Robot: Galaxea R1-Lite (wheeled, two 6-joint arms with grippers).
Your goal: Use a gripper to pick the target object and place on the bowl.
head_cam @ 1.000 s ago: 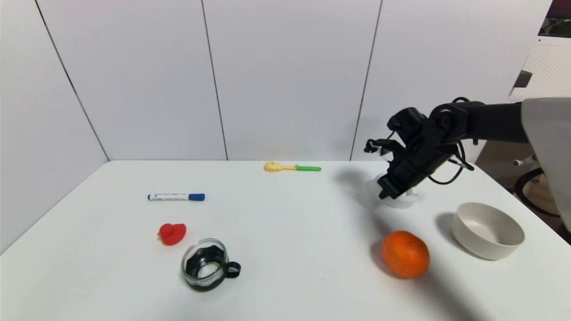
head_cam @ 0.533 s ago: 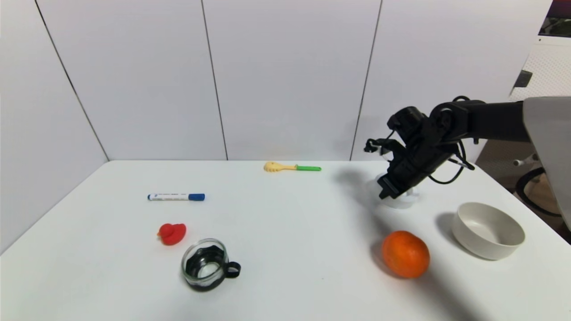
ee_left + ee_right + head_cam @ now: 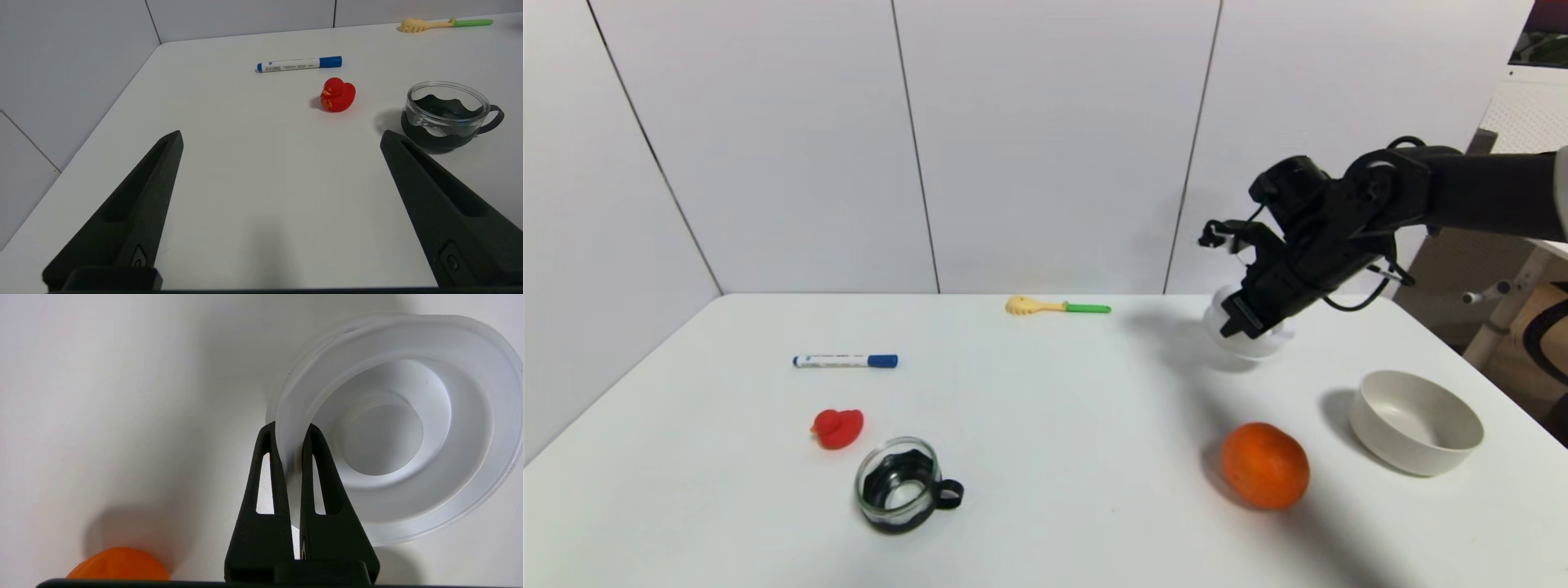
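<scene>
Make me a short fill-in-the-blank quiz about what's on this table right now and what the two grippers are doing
1. The right gripper pinches the white bowl by its ____.
2. The fruit between the glass cup and the off-white bowl is coloured ____.
3. The left gripper holds ____.
4. The duck is coloured ____.

Missing words: rim; orange; nothing; red

Right arm (image 3: pixel 1462 192) matte black, loose black cables looped at wrist; right gripper (image 3: pixel 291 430) and left gripper (image 3: pixel 282 139) with black, pointed, slotted fingers.
</scene>
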